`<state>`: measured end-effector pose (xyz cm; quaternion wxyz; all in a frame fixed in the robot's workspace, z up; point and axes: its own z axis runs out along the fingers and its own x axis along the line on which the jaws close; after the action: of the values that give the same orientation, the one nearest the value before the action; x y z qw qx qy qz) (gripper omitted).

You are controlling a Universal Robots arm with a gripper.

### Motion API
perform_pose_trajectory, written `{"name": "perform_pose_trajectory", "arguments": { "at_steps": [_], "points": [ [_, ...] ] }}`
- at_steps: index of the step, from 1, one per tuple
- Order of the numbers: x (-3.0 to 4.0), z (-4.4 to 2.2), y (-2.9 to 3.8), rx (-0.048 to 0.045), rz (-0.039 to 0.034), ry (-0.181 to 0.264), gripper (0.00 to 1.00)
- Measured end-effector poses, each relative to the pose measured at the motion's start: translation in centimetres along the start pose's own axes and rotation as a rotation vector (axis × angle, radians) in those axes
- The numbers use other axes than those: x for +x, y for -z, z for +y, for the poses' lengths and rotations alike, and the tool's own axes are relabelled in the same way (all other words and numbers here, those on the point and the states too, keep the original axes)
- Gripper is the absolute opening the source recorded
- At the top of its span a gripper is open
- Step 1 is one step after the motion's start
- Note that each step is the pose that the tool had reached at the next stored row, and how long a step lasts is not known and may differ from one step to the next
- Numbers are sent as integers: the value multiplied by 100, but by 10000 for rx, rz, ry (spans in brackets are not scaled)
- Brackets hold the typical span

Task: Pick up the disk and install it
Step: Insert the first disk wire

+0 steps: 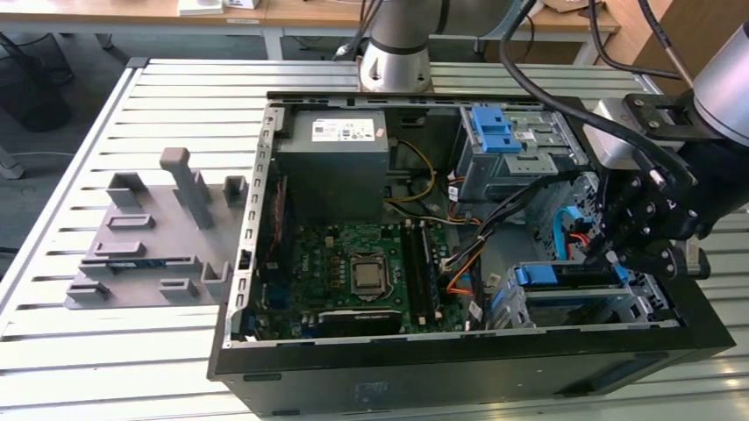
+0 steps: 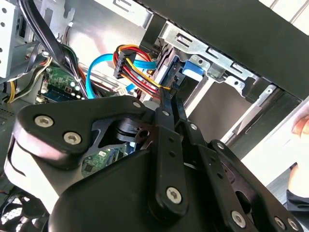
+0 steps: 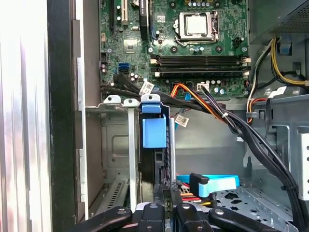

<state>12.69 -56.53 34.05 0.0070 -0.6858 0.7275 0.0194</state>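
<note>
The disk sits edge-up in the drive cage at the near right corner of the open computer case, its blue bracket facing the motherboard. In the first wrist view its dark body stands between the cage's metal walls. My gripper hangs over the case's right side, just above the disk's cable end. Its fingers are pressed together, with the tips at or just short of the disk's edge beside the blue rail. I cannot tell if they touch it.
Red, yellow and blue cables run close to the fingertips. A second blue latch sits on the far cage. The grey power supply and motherboard take up the case's left half. A grey fixture stands on the table to the left.
</note>
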Motion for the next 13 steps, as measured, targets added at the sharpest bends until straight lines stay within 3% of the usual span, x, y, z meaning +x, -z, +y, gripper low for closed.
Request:
{"name": "perform_pose_trajectory", "arguments": {
  "at_steps": [13],
  "points": [
    [7, -12, -35, -7, -2, -16, 16]
  ]
}}
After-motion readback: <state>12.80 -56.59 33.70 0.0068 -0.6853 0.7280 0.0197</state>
